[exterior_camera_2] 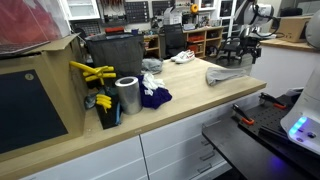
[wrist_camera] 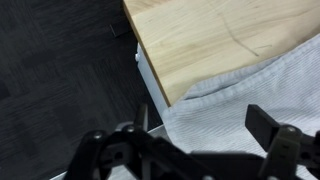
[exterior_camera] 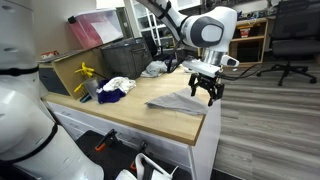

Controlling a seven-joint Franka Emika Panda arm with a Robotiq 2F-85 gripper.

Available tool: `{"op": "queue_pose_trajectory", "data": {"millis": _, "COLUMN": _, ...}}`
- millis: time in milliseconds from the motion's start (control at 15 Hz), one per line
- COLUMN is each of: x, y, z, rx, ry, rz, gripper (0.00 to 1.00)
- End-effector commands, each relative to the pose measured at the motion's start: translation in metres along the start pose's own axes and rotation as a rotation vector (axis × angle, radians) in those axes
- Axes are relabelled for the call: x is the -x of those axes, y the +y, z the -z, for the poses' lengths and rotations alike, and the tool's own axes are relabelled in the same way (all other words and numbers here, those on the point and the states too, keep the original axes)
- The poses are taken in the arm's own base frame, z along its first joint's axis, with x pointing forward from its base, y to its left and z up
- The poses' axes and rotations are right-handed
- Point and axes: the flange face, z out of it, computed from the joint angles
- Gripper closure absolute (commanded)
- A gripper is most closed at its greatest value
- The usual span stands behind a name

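In an exterior view the gripper [exterior_camera: 206, 92] hangs empty, fingers spread wide, above the right edge of the grey cloth [exterior_camera: 172, 103] on the wooden counter [exterior_camera: 150, 86]; in an exterior view the grey cloth [exterior_camera_2: 228, 76] lies at the far right corner; in the wrist view the grey cloth [wrist_camera: 250, 95] overlaps that corner.

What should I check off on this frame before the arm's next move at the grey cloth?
1. Jaws open and empty: ok; the gripper stands spread.
2. Gripper over the grey cloth: ok, the wrist view shows it below.
3. Gap between jaws and cloth: there is one; how wide, cannot tell.
4. Cloth fully on the counter: cannot tell; it reaches the edge.
5. Blue cloth and metal cylinder well apart from the arm: ok.
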Motion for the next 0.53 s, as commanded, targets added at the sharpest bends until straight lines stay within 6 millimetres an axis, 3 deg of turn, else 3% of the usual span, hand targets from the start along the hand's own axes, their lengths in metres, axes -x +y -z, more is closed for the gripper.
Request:
{"op": "queue_pose_trajectory", "data": {"millis": 0, "x": -0.016, "y": 0.012, "z": -0.010, "rx": -0.038, "ry": -0.028, "rz": 0.013, "gripper": 0.00}}
{"op": "queue_pose_trajectory", "data": {"millis": 467, "x": -0.032, "y": 0.027, "z": -0.037, "rx": -0.119, "ry": -0.128, "rz": 0.047, "gripper": 0.00}}
